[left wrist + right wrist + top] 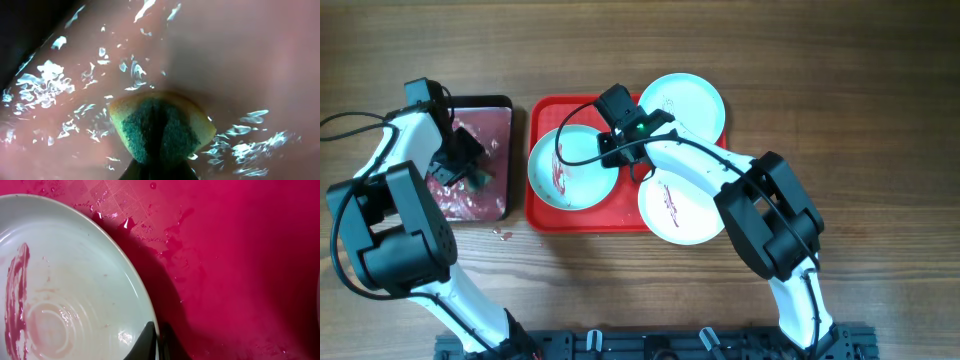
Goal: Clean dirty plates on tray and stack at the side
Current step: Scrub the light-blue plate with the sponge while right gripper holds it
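Note:
The red tray [542, 215] holds three plates. A mint-blue plate [570, 170] with a dark red smear lies at its left; it also shows in the right wrist view [75, 290]. A second mint-blue plate [685, 100] lies at the back right and a white smeared plate [680, 210] at the front right. My right gripper [612, 148] is shut on the right rim of the left mint-blue plate [156, 342]. My left gripper [455, 165] is shut on a yellow-green sponge [160, 127], pressed down in the smaller tray's water.
The smaller black-rimmed maroon tray [505, 110] with wet reddish water stands left of the red tray. A few red drops [500, 235] lie on the wooden table in front of it. The red tray floor is wet [170, 245].

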Motion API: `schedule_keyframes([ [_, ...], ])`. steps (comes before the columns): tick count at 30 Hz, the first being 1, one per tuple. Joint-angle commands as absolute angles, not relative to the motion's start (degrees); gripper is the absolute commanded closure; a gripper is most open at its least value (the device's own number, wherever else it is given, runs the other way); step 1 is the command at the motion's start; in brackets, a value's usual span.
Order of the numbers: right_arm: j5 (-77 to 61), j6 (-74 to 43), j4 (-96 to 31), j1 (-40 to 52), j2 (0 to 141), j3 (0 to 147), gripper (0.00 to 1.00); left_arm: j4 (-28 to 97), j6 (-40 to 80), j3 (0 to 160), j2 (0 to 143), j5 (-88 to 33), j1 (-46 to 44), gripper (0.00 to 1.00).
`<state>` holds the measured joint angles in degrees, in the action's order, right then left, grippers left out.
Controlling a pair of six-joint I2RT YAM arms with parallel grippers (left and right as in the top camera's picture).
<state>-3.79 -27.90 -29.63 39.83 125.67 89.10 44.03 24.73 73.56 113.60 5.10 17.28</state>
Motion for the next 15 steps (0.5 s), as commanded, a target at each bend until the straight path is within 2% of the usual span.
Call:
schedule_keyframes([
  [1, -3.01, -28.49, -29.82, 39.9, 128.38, 88.9, 0.95, 45.93, 21.65, 74.96, 111.53, 1.72, 17.47, 0.96],
  [6, -5.76, -26.81, -29.98, 39.44, 128.35, 88.95, 0.96, 50.02, 13.34, 75.88, 103.44, -3.92, 17.47, 0.96],
  [9, -13.08, -25.45, -29.91, 36.82, 128.35, 88.99, 0.96, 51.96, 6.37, 75.88, 99.39, -13.21, 16.67, 0.96],
  [11, -17.37, -24.03, -30.15, 35.11, 128.35, 88.99, 0.96, 51.96, 2.96, 75.85, 99.2, -19.14, 13.21, 0.96],
  [15, -18.09, -23.94, -30.13, 34.85, 128.35, 88.99, 0.95, 48.53, 3.46, 72.84, 100.12, -21.47, 3.62, 0.96],
])
